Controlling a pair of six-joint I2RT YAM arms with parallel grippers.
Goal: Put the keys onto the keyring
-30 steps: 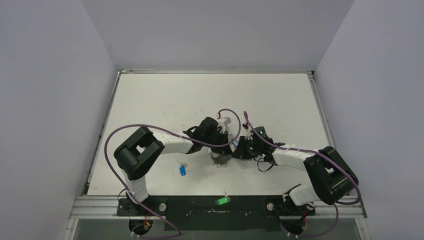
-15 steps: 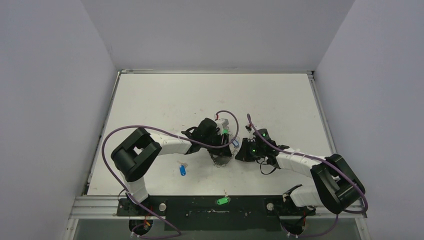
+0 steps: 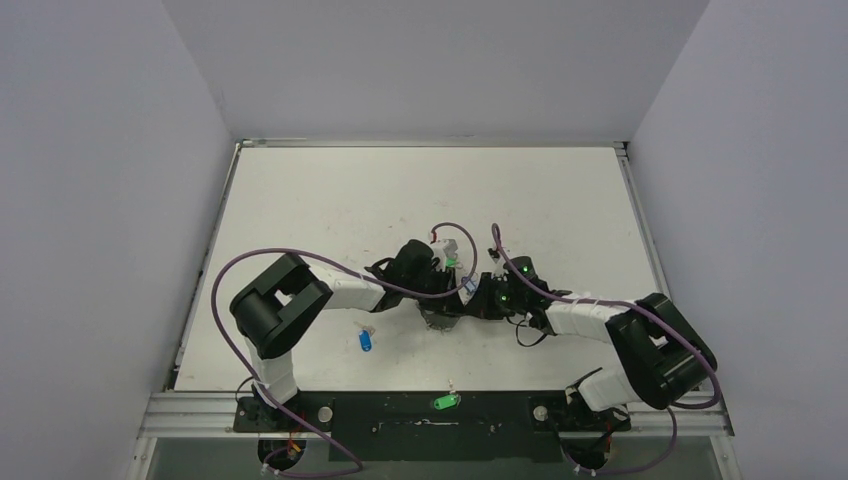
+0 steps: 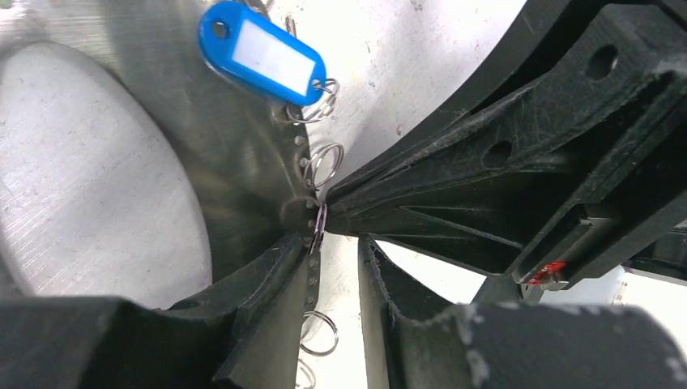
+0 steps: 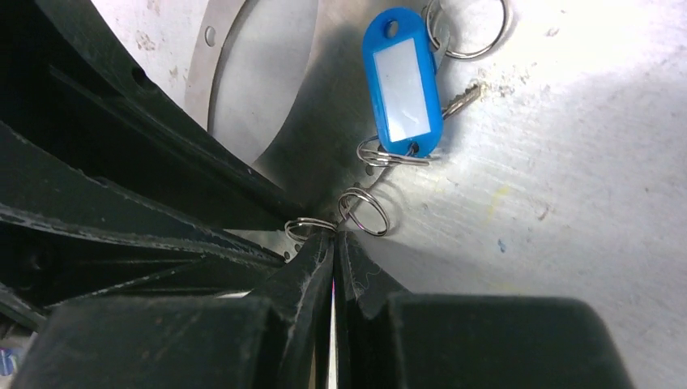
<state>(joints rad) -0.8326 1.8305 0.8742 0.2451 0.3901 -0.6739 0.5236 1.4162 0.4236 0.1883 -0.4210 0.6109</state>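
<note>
The keyring (image 4: 243, 162) is a flat silvery hoop with small holes along its rim, lying on the table between both grippers (image 3: 440, 318). A blue tag (image 4: 263, 53) hangs from it on small split rings, and a key tip (image 5: 462, 99) shows beside the blue tag (image 5: 403, 81). My right gripper (image 5: 334, 235) is shut on one small split ring (image 5: 308, 225) at the keyring (image 5: 316, 138) rim. My left gripper (image 4: 336, 243) stands with its jaws apart, the rim lying along its left finger. A loose blue key (image 3: 365, 340) lies left of them. A green key (image 3: 445, 402) rests on the black base bar.
The two grippers meet tip to tip at the table's middle, left gripper (image 3: 445, 295) and right gripper (image 3: 472, 300). Purple cables (image 3: 230, 290) loop over both arms. Grey walls enclose the white table (image 3: 330, 190) on three sides.
My left gripper's jaws went from shut to apart. The right arm drew back a little and came in again against the keyring's rim, staying shut.
</note>
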